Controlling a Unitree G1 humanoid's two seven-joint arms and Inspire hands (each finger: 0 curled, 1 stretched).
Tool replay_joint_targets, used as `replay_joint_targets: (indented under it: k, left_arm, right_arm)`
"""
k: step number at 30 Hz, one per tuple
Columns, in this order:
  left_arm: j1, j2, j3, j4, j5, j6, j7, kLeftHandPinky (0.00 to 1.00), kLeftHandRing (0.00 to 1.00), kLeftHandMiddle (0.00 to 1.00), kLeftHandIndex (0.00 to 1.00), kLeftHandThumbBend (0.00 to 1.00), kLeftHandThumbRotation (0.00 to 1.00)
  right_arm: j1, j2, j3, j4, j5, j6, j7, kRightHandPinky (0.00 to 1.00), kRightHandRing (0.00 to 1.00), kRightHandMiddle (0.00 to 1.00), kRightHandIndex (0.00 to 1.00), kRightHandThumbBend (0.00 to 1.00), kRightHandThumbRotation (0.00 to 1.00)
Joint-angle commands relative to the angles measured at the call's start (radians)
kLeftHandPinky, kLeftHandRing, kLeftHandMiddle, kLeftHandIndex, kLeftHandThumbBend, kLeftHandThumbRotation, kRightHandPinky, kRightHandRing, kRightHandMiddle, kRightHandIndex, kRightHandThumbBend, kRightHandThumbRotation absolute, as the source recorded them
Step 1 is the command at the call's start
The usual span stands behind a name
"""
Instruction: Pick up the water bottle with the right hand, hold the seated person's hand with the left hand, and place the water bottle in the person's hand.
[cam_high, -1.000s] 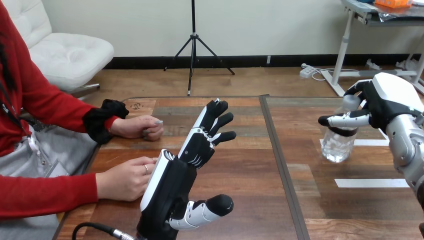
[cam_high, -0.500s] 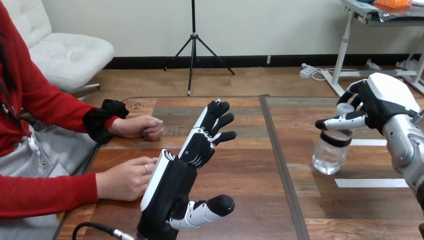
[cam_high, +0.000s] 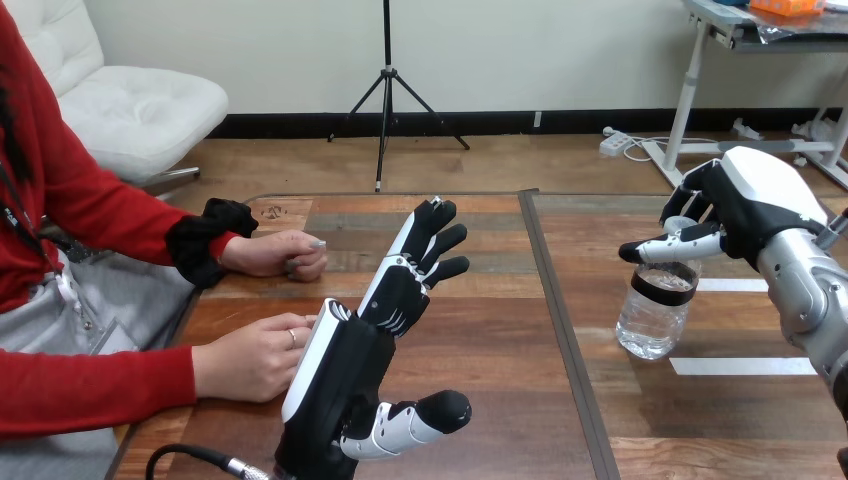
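A wooden worktop (cam_high: 500, 350) of brown planks in mixed tones is crossed by a narrow dark seam (cam_high: 560, 330). The seam runs from the far edge toward the near one, passing between the left hand (cam_high: 340, 370) and the right hand (cam_high: 745, 200). On the right hand's side of the seam two flat strips of white tape lie crosswise: the farther strip (cam_high: 735, 285) just below that hand, the nearer strip (cam_high: 742, 366) lower still, apart from the first.

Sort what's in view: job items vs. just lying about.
Job: bottle; right robot hand gripping it; left robot hand, open; person's near hand.
Lying about: tape strips on the table; person's far hand.
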Motion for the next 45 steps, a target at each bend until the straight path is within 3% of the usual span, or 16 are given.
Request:
replay_joint_targets:
  k: [1, 12, 20, 32, 41, 45]
  left_arm:
    - [-0.074, -0.006, -0.006, -0.003, -0.022, -0.016, -0.001, 0.87, 0.94, 0.97, 0.98, 0.85, 0.71]
    - [-0.084, -0.002, -0.009, -0.003, -0.037, -0.005, -0.01, 0.87, 0.94, 0.97, 0.98, 0.86, 0.71]
    - [-0.095, 0.001, -0.01, 0.003, -0.053, -0.002, -0.023, 0.88, 0.94, 0.97, 0.99, 0.87, 0.7]
    - [-0.11, 0.003, -0.007, 0.017, -0.067, -0.006, -0.038, 0.88, 0.94, 0.97, 0.98, 0.86, 0.69]
    - [-0.116, 0.007, -0.006, 0.015, -0.077, 0.001, -0.049, 0.88, 0.94, 0.97, 0.99, 0.88, 0.69]
    - [-0.117, 0.008, -0.005, 0.013, -0.082, 0.001, -0.053, 0.88, 0.94, 0.98, 0.99, 0.88, 0.69]
  right_arm:
    - [-0.006, 0.0, 0.009, -0.044, 0.015, -0.031, 0.008, 0.43, 0.45, 0.48, 0.46, 1.0, 0.49]
    - [0.022, -0.003, 0.002, -0.104, 0.04, -0.079, 0.053, 0.41, 0.44, 0.47, 0.46, 0.99, 0.44]
    - [0.05, -0.003, -0.007, -0.153, 0.058, -0.091, 0.081, 0.43, 0.46, 0.49, 0.48, 1.0, 0.45]
    - [0.116, -0.004, -0.029, -0.231, 0.108, -0.14, 0.064, 0.48, 0.54, 0.58, 0.58, 1.0, 0.44]
    - [0.173, -0.001, -0.063, -0.295, 0.163, -0.164, 0.045, 0.54, 0.61, 0.64, 0.66, 1.0, 0.42]
    - [0.206, 0.012, -0.096, -0.325, 0.213, -0.185, 0.036, 0.55, 0.62, 0.65, 0.68, 1.0, 0.41]
